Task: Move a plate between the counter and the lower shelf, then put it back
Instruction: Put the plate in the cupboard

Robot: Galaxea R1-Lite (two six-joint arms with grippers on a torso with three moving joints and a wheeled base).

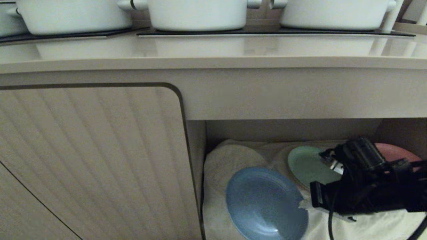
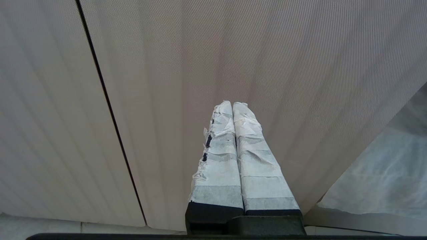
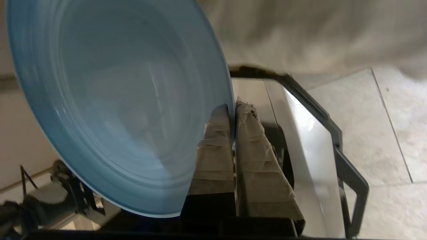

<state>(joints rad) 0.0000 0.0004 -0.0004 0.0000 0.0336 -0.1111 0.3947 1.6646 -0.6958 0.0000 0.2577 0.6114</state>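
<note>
On the far left of the head view a ribbed cabinet door (image 1: 90, 160) is seen, closed; the left gripper (image 2: 233, 108) is parked facing such a ribbed panel, its taped fingers pressed together on nothing, and it takes no part in the work. Above, the counter (image 1: 213, 53) runs the full width, with white pots (image 1: 196, 13) standing on the black hob panels at its rear — its front strip is left bare. To the right of the door the lower shelf (image 1: 217, 166) opens, its floor covered by wrinkled white cloth. The plate (image 1: 265, 203) is held tilted in front of this niche, pinched at its rim by the right gripper (image 1: 305, 204), whose taped fingers (image 3: 217, 133) are clamped on the rim edge with one finger on each face. An edge grip is judged necessary because the low rim offers no other purchase. Further right, a green plate (image 1: 305, 165) and a pink plate (image 1: 397, 151) are left on the cloth — partly hidden by the arm.
</note>
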